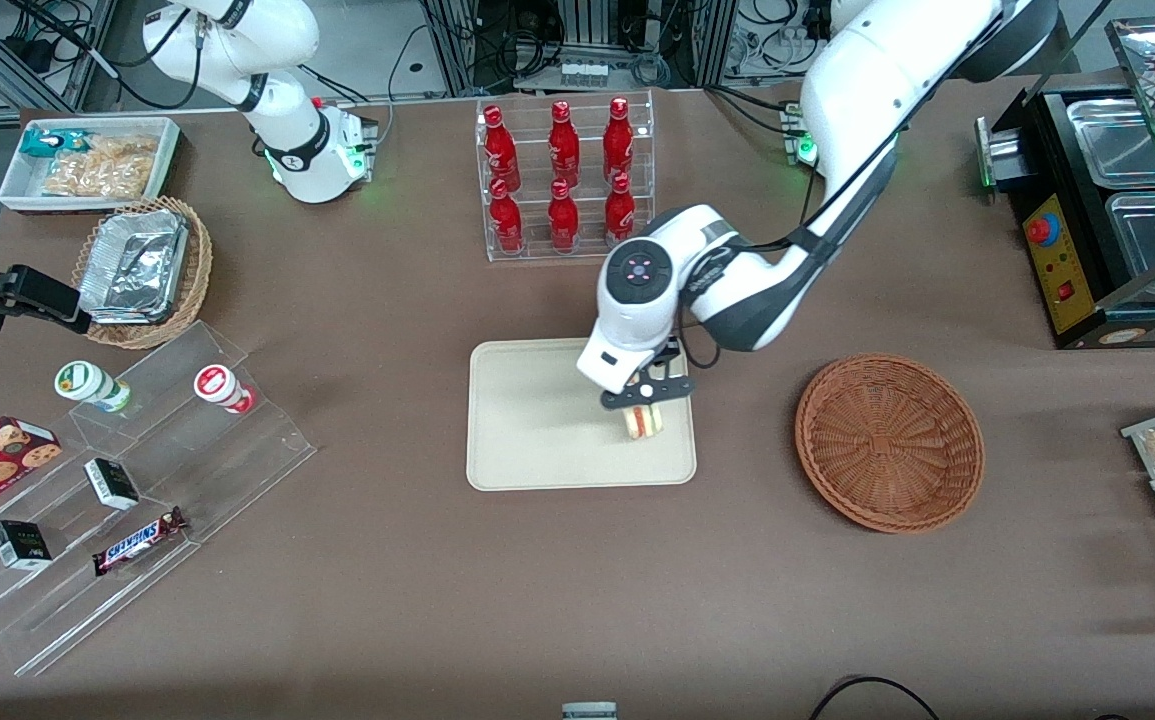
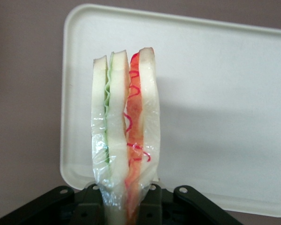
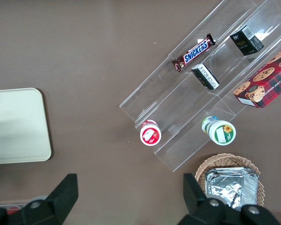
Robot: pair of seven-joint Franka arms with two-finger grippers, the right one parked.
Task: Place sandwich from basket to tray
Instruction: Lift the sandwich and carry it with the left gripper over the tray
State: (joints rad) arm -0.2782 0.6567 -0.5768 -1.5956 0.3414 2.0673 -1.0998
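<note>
— Where was the small clear-wrapped triangular sandwich point(image 1: 644, 422) of pale bread with red and green filling?

— Clamped upright between the black fingers point(image 2: 152, 202) of the left arm's two-finger gripper point(image 1: 645, 408), over the flat cream-beige plastic tray point(image 1: 537, 430), close to the tray's 3 o'clock rim in the front view.

— And the round reddish-brown woven wicker basket point(image 1: 889, 441)?

— It sat on the brown table point(image 1: 577, 600), apart from the tray, at 3 o'clock from it toward the working arm's end, with nothing seen in it.

— What did the wrist camera record?

— The wrapped wedge point(image 2: 126, 131) stood edge-on, its layers showing, with the pale tray point(image 2: 225, 93) beneath it.

— Anything else nearby?

— A clear rack of red bottles point(image 1: 562, 175) stood at 12 o'clock from the tray, farther from the front camera.
</note>
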